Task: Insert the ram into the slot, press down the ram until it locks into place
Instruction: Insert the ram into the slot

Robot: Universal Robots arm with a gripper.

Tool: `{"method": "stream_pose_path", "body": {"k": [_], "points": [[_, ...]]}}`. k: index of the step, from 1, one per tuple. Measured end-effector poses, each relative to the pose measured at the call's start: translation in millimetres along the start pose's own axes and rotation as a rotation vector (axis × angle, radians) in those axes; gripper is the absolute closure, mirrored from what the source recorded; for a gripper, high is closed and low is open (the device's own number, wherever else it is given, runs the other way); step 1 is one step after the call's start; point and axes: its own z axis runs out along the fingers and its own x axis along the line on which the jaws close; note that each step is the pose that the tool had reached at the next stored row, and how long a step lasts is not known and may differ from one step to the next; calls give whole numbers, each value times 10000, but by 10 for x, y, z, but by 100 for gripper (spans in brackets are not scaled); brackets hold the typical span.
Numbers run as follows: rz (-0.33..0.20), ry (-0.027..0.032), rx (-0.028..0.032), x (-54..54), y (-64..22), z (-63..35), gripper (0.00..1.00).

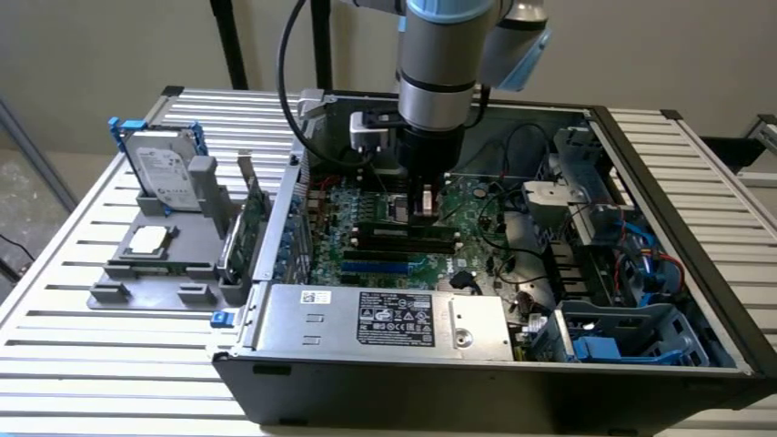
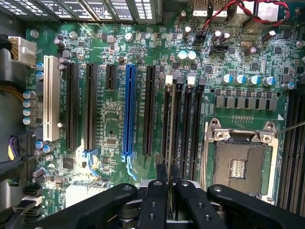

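Standing over the computer case, the gripper clamped the ram edge-on, lengthwise along the black memory slot, evidently to meet it squarely; locking was unconfirmed.

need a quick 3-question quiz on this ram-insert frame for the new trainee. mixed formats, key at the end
1. Multiple choice: what is clamped between the fingers of the black gripper?
A) a red cable
B) the long, thin green ram stick, seen edge-on
C) a white plug

2. True or false: the silver hard drive in its blue caddy stands outside the black computer case, on the grey plastic tray.

3. Fill in: the ram stick is lined up with the bank of long narrow black memory slots, beside the empty square socket that takes the ____.

Key: 1 B; 2 true; 3 CPU.
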Motion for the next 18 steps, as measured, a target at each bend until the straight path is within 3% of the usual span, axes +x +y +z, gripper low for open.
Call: {"method": "stream_pose_path", "body": {"k": [18], "points": [[-3, -1, 0, 32, -11, 27, 86]]}}
